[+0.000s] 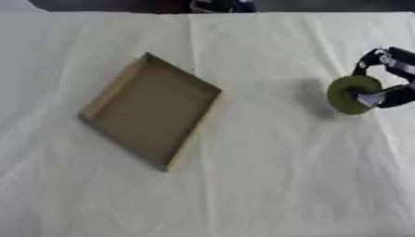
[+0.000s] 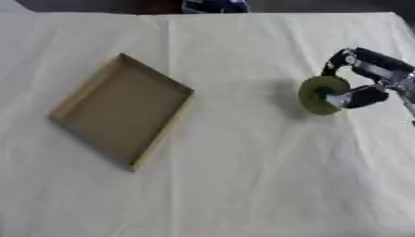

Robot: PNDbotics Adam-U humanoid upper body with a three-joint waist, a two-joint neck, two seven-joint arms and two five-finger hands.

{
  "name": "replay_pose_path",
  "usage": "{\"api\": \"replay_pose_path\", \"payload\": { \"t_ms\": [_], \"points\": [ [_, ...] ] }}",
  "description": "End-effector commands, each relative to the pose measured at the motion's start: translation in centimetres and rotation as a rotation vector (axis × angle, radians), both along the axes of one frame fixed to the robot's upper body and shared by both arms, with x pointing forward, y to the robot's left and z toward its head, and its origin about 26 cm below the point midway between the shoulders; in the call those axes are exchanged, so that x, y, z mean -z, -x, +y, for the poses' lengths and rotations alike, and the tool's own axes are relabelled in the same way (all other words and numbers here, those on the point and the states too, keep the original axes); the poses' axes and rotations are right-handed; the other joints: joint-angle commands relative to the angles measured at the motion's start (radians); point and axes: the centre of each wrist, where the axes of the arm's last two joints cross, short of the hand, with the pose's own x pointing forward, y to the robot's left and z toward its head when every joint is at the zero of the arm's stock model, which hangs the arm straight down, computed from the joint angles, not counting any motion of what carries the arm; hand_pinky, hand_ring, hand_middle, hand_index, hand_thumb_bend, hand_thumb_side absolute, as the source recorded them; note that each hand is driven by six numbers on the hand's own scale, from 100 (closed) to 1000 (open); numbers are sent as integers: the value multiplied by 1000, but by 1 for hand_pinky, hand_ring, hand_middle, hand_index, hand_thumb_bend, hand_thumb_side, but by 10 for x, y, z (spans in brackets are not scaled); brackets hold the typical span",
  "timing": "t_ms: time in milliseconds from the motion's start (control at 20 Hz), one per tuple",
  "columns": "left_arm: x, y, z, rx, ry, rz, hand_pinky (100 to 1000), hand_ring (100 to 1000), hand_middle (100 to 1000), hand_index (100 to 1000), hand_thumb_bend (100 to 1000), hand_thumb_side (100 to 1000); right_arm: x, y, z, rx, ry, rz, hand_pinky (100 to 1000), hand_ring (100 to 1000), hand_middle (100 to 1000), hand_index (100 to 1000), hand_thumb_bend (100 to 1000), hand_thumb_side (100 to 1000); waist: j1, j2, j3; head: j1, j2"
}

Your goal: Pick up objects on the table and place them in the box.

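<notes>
A shallow brown cardboard box [image 1: 150, 109] lies open and turned askew on the white cloth, left of the middle, with nothing inside it. At the right edge my right hand [image 2: 366, 81] is curled round an olive-green ring-shaped object [image 2: 318, 95], like a roll of tape, held on edge. Its shadow falls on the cloth just to its left, so it seems lifted off the table. The ring is well to the right of the box. My left hand shows in neither view.
The table is covered with a creased white cloth [image 1: 243, 185]. A dark strip with a blue and white object [image 2: 212, 5] runs along the far edge.
</notes>
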Motion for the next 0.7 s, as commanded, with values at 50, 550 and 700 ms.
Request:
{"api": "replay_pose_path", "payload": {
  "t_ms": [50, 550, 700],
  "points": [
    [-14, 3, 0, -5, -35, -20, 866, 869, 690, 826, 100, 594, -47, 4, 2, -77, 43, -126, 621, 531, 341, 491, 100, 160, 0, -23, 0, -2, -3],
    [-16, 3, -3, 2, -33, -16, 867, 869, 690, 825, 100, 596, -94, -12, 71, -273, -19, -259, 617, 528, 341, 491, 100, 135, -8, -34, 9, -3, -2],
    [-16, 3, -5, 4, -31, -14, 867, 869, 690, 825, 100, 596, -102, -21, 107, -348, -51, -270, 617, 529, 342, 493, 100, 122, -8, -36, 9, -5, 2]
  ]
}}
